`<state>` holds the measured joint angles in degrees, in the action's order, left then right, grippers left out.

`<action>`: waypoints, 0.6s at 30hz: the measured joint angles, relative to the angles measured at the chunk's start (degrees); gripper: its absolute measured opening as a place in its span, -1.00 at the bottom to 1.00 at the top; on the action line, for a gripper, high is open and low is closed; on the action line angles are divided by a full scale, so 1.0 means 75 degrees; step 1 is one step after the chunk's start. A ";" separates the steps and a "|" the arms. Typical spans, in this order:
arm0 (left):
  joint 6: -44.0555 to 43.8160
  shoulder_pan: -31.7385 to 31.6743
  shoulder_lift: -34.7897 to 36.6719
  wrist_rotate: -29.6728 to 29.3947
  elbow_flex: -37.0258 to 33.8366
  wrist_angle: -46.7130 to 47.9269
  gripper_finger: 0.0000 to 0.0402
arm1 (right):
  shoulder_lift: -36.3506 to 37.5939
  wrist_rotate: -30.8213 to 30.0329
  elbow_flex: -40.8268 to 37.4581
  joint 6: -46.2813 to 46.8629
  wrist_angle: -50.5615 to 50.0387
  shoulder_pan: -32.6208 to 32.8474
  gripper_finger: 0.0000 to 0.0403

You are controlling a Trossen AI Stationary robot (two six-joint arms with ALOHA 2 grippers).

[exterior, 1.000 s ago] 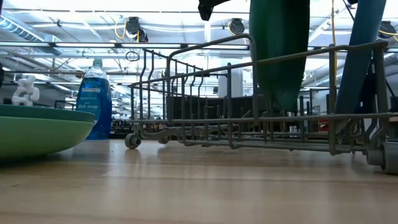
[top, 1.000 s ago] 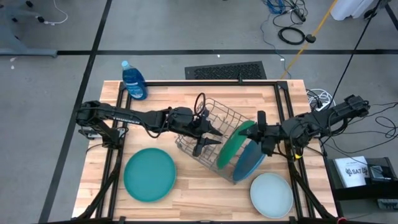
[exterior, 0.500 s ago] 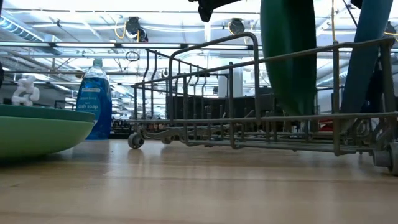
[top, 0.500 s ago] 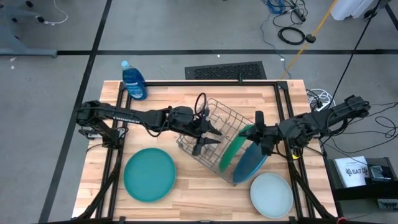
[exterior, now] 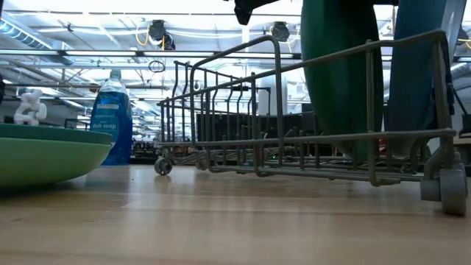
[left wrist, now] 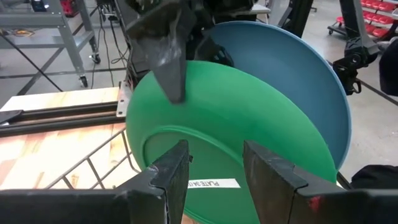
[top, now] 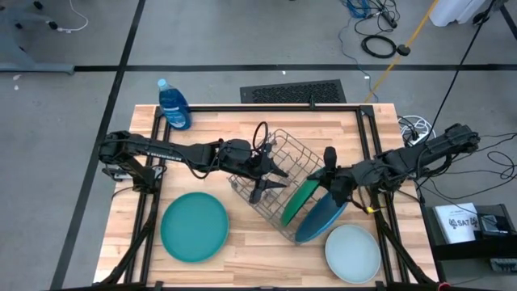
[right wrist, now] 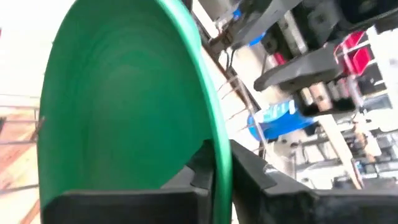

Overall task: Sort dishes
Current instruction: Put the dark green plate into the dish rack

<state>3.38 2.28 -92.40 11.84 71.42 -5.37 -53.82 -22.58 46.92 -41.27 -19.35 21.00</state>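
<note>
Green plate (right wrist: pixel 124 106) rim sits between the right gripper's (top: pixel 329 179) fingers (right wrist: pixel 249 171), which pinch it edge-on with only a narrow gap; the plate stands on edge inside the grey wire rack (top: pixel 271 174), toward the rack's 4 o'clock end. Just behind it, at its 4 o'clock, a blue plate (top: pixel 323 218) also stands on edge in the rack, leaning against the end wires. The left gripper (top: pixel 275 175) hovers over the rack's middle, at 9 o'clock from the green plate, its fingers (left wrist: pixel 168 177) about half apart and holding nothing. Out on the wooden table (top: pixel 218 129), a teal plate (top: pixel 194 226) lies flat at 8 o'clock from the rack, a pale mint plate (top: pixel 353 252) lies flat at 5 o'clock, and a blue bottle (top: pixel 173 105) stands at 10 o'clock.
</note>
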 joint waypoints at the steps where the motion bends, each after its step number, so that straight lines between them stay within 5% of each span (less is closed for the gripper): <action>1: 0.0000 0.0000 0.0000 -0.0001 0.0000 0.0000 -0.25 | -0.0030 0.0005 -0.0005 0.0051 -0.0001 -0.0006 -0.78; 12: 0.0000 0.0000 0.0000 -0.0003 0.0000 0.0054 -0.25 | -0.0038 -0.0004 -0.0023 -0.0042 0.0163 -0.0009 -0.05; 18: 0.0003 0.0000 0.0000 -0.0003 0.0000 0.0070 -0.25 | 0.0073 -0.0004 -0.0023 -0.0354 0.0530 0.0036 0.16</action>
<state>3.40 2.28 -92.40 11.81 71.42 -4.84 -53.28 -22.61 46.74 -43.92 -15.37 21.27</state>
